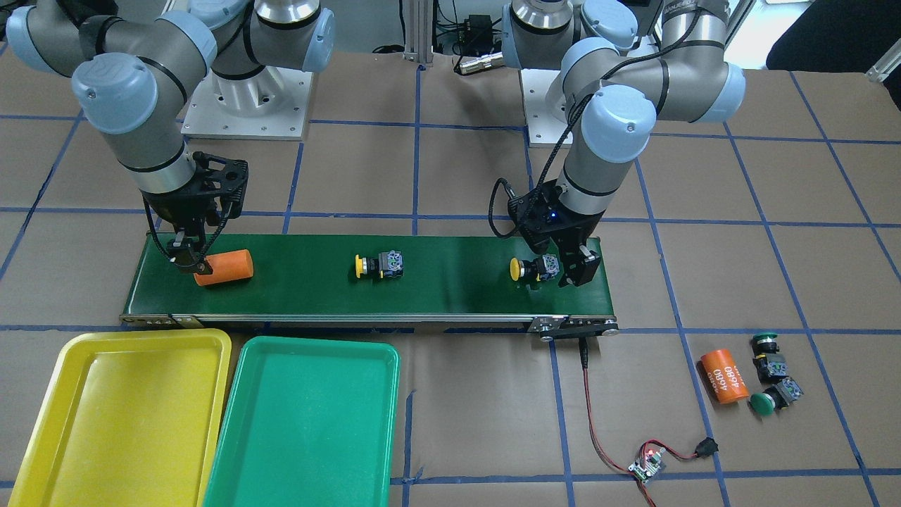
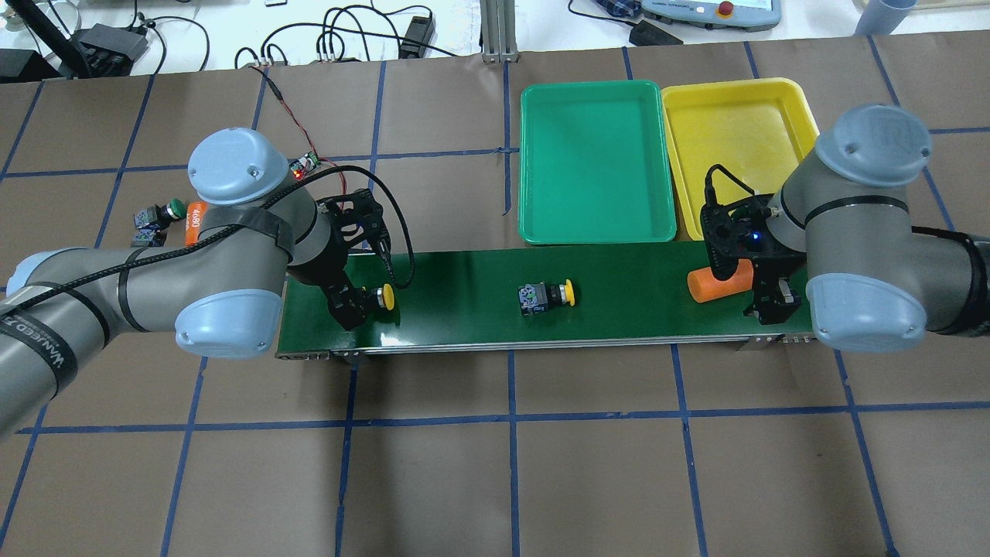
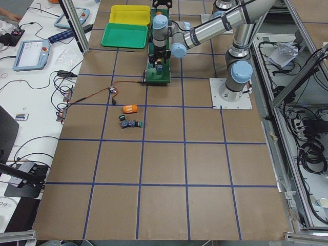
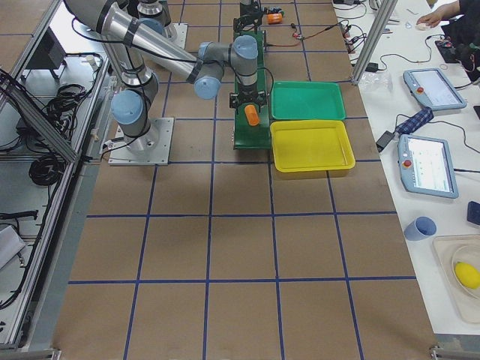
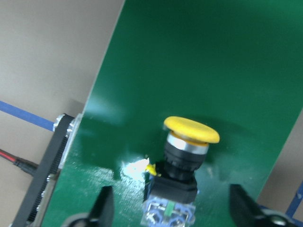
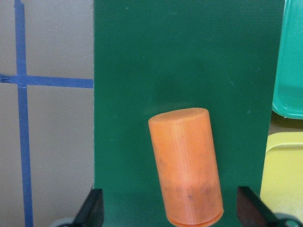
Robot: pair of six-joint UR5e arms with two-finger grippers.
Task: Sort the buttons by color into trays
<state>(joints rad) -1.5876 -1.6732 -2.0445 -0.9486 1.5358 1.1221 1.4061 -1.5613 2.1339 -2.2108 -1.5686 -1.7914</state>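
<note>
Left claw (image 5: 173, 213) open, low; right claw (image 6: 171, 210) likewise.

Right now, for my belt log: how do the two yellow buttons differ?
The middle yellow button lies midway along the belt; the end yellow button lies near its end on the robot's left. No arm is near the middle yellow button; the end yellow button sits ungripped inside the open left pincer. Both lie on their sides, caps pointing the same way.
</note>
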